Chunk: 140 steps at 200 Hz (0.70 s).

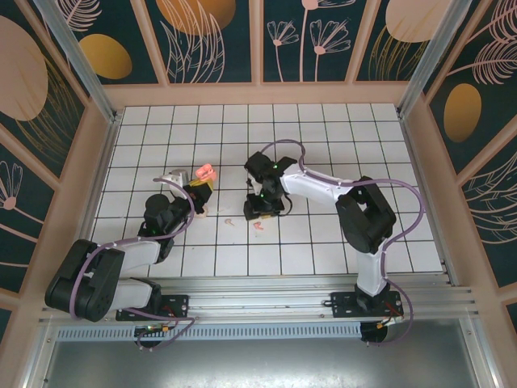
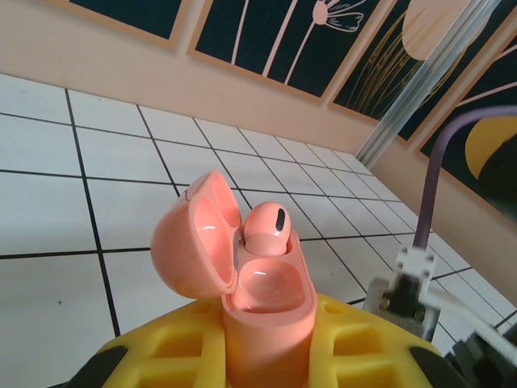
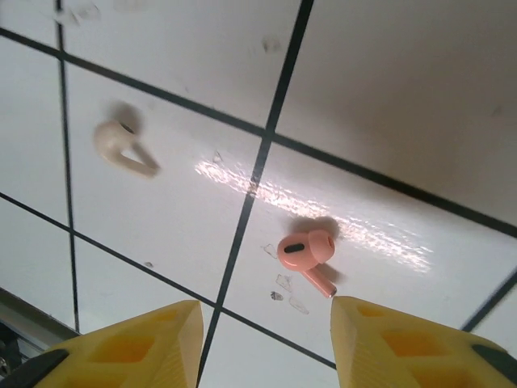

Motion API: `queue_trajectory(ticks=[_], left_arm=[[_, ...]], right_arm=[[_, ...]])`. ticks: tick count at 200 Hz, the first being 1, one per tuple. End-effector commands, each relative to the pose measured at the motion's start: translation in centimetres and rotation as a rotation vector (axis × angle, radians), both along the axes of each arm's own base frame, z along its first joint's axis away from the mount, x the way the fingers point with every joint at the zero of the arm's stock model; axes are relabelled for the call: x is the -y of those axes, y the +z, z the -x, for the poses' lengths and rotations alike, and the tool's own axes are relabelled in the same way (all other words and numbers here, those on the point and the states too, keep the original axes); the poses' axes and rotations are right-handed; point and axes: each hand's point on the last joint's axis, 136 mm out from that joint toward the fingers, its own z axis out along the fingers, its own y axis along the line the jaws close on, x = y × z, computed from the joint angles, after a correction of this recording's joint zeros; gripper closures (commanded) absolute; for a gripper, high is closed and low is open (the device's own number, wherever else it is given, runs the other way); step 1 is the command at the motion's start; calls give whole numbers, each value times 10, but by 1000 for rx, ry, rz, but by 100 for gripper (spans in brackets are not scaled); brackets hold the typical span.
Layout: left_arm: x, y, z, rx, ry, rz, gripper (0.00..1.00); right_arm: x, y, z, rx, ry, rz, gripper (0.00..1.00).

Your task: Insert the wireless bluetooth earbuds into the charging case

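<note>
From above, the open case (image 1: pixel 204 172) sits raised on my left; loose earbuds (image 1: pixel 258 229) lie on the worktop (image 1: pixel 339 145) by my right. My left fingers (image 2: pixel 161 356) clamp the case, one earbud (image 2: pixel 266 230) seated; a tilt could spill it. My right fingers (image 3: pixel 137 347) hang apart over a pink earbud (image 3: pixel 305 252); a skewed pinch might flick it toward the pale earbud (image 3: pixel 121 145).

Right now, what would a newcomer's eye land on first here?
The open pink case, gripped upright by the left gripper with one earbud seated in it, draws the eye first. Next, a loose pink earbud lies on the white tiles just ahead of the open right gripper, with a paler earbud on the neighbouring tile.
</note>
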Motion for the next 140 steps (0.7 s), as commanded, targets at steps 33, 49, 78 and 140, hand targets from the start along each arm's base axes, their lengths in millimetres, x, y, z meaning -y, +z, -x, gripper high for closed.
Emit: queue_trajectory(ticks=[33, 49, 78, 140], left_arm=[[0, 19, -4, 59, -5, -5, 99], [0, 19, -4, 59, -4, -8, 99], [0, 18, -4, 56, -3, -13, 99], [-2, 17, -4, 52, 10, -16, 99]], right_arm=[[8, 12, -18, 65, 62, 136, 50], [4, 9, -20, 65, 92, 152, 50], [-6, 3, -20, 70, 161, 176, 50], [-12, -15, -16, 52, 258, 224, 49]])
